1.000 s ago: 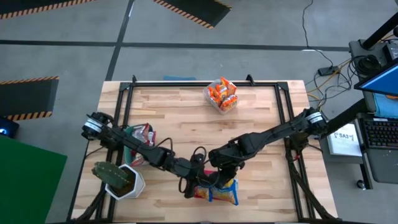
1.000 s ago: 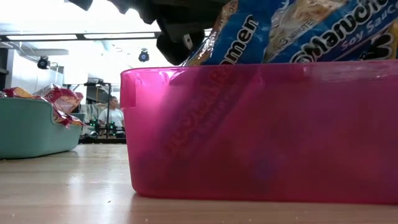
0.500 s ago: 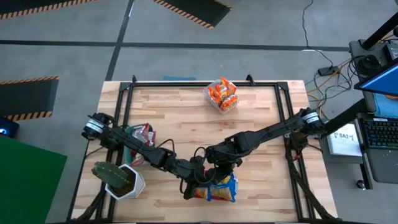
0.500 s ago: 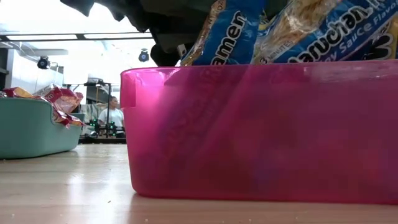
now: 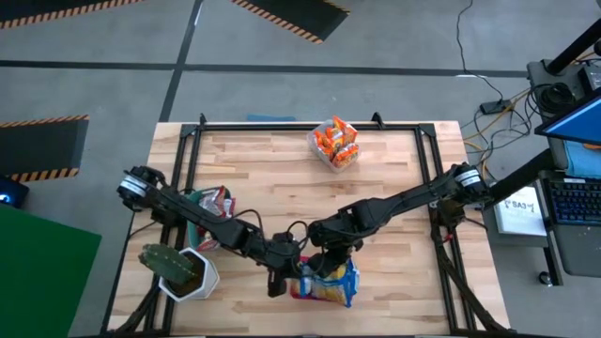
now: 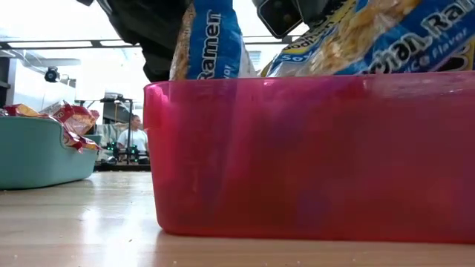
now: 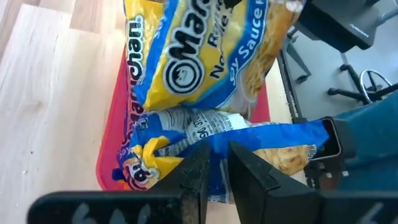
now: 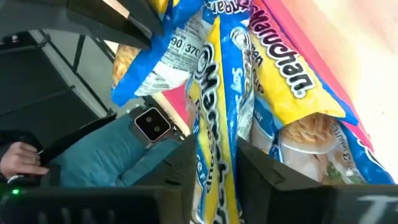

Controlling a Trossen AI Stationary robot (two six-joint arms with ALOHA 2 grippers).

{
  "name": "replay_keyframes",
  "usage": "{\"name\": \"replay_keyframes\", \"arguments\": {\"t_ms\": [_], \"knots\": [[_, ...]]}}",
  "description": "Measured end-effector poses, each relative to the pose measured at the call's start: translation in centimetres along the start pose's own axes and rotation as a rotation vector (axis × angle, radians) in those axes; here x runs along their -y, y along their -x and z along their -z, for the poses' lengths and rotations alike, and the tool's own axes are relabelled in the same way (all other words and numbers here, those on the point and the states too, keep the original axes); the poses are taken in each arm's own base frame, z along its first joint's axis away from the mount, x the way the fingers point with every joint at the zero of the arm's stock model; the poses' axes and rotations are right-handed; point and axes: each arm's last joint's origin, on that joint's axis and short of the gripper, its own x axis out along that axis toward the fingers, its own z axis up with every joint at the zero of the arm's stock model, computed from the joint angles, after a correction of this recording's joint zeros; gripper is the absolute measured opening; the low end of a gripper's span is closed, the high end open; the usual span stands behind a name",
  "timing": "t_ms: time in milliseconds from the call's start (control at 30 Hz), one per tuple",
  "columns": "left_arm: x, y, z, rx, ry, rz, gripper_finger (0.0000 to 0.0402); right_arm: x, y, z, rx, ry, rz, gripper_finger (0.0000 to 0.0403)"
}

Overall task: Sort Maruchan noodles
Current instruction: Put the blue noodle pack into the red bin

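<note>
Blue-and-yellow Maruchan packets [image 5: 329, 284] heaped in red bin [image 6: 312, 156] at near edge of table, several standing on edge and poking above rim; "Ramen" and "Soy Sauce" legible in low and left wrist views; one upright blue packet [image 6: 204, 41] at bin's left end, another [image 8: 214, 99] edge-on between right gripper's fingers.

Left gripper [image 5: 275, 280] just beside bin's left end, fingers [image 7: 194, 177] narrow, tips close together at blue packet edge [image 7: 249, 134]; grip on it not certain. Right gripper [image 5: 324, 266] over bin's far side, jaws narrowly parted astride edge-on packet; clamped or loose not discernible.

Silver/red packets [image 5: 214, 202] in teal bin [image 6: 33, 156] at table's left, beside left arm; orange packets [image 5: 336, 141] in clear bin [image 5: 329, 160] at far edge, well apart from both grippers. Potted cactus [image 5: 174, 266] at near left corner. Wooden table [image 5: 282, 178]. Person [image 6: 134, 133] in room behind, seen in low view.
</note>
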Motion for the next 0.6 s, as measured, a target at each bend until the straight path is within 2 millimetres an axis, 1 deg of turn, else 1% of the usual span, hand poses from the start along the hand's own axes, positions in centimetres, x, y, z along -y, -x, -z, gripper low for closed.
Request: {"name": "replay_keyframes", "arguments": {"t_ms": [133, 267, 367, 467, 600], "knots": [[0.2, 0.6, -0.3, 0.012, -0.003, 0.006, 0.0039, -0.2, 0.0, -0.1, 0.009, 0.01, -0.023, 0.0116], [0.4, 1.4, -0.7, 0.036, 0.003, 0.012, 0.0039, -0.7, 0.3, -0.1, 0.022, 0.028, -0.054, 0.0133], [0.6, 2.1, -1.0, 0.058, 0.003, 0.016, 0.0039, -1.2, 0.6, -0.3, 0.051, 0.045, -0.074, 0.0135], [0.6, 2.6, -1.2, 0.071, 0.003, 0.0, 0.0039, -1.4, 1.1, -0.6, 0.074, 0.057, -0.083, 0.0127], [0.7, 2.9, -1.3, 0.073, 0.002, 0.0, 0.0039, -1.7, 1.8, -0.9, 0.093, 0.077, -0.101, 0.0117]]}}
